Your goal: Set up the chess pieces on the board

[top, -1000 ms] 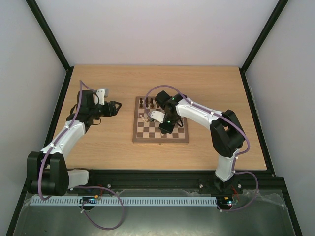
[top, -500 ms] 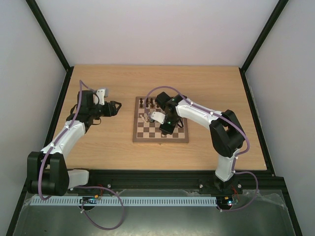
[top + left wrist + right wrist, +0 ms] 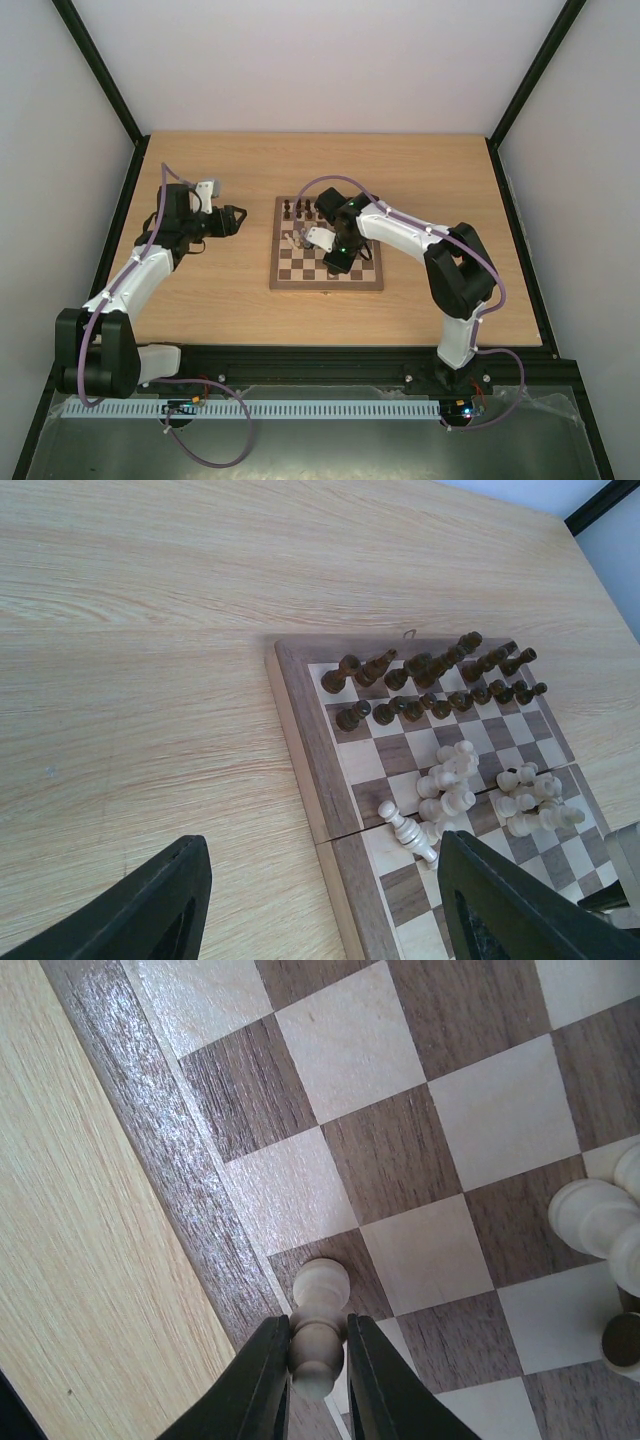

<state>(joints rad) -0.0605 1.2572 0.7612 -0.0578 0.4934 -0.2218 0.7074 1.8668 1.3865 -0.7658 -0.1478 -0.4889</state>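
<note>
The board [image 3: 325, 284] lies mid-table. Dark brown pieces [image 3: 300, 210] stand in two rows along its far edge; they also show in the left wrist view [image 3: 430, 685]. Cream pieces [image 3: 450, 780] bunch in the middle of the board [image 3: 305, 740], and one [image 3: 410, 830] lies on its side. My right gripper [image 3: 318, 1360] is shut on a cream pawn [image 3: 320, 1290], held over a dark square beside the board's border [image 3: 170, 1140]. In the top view my right gripper [image 3: 337, 262] hangs over the board. My left gripper [image 3: 232, 220] is open and empty over bare table left of the board; it also shows in the left wrist view [image 3: 320, 910].
More cream pieces [image 3: 600, 1225] stand at the right edge of the right wrist view. A black frame borders the wooden tabletop [image 3: 200, 290], with walls on three sides.
The right wrist has shifted very slightly over the board. The left arm has not moved.
</note>
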